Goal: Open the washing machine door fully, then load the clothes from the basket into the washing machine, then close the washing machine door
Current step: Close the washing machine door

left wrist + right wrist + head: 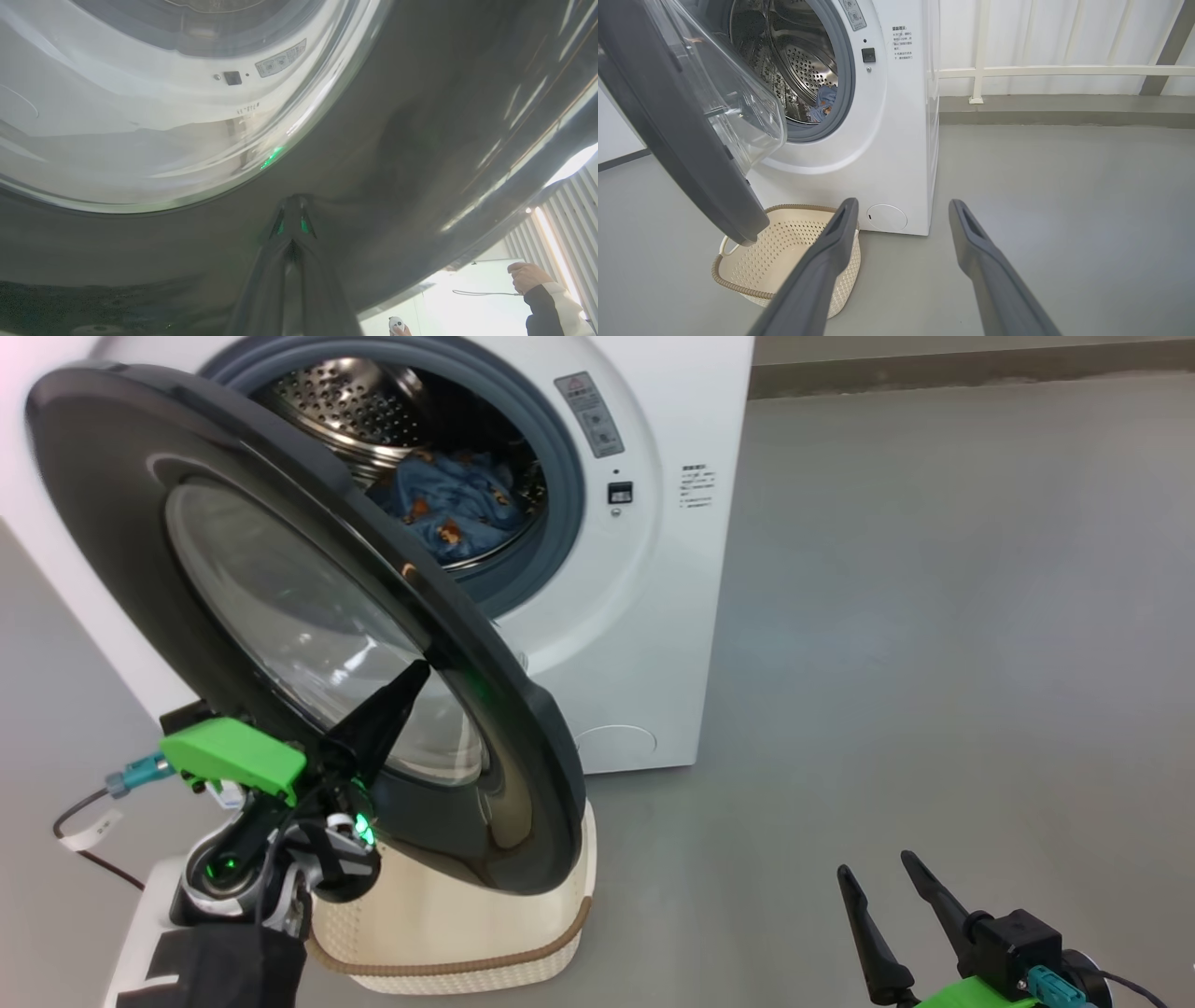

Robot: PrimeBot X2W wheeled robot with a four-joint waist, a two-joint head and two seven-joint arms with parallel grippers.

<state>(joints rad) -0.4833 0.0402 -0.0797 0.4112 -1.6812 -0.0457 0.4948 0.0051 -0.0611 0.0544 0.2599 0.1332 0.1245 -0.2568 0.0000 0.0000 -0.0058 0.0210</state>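
Glossy black, the washing machine door (112,476) stood partly open at the left, its outer face toward you. Your left claw (420,672) was clenched, both fingers pinched to one point, and that point touched the door's face at the edge of the glass (280,597). Below the door sat the basket (784,238), just in front of the washing machine (653,569); the right wrist view showed nothing lying in it. Further right, the clothes (453,509), blue with small bears, lay inside the steel drum (355,401). At the far right your right claw (875,863) hung released, fingers wide apart, over the floor (934,616). Loading looked finished, so closing the door seemed the step in hand. The next move called for a steady push toward the drum opening until the door latched, with care that the tip did not slide on the slick surface.
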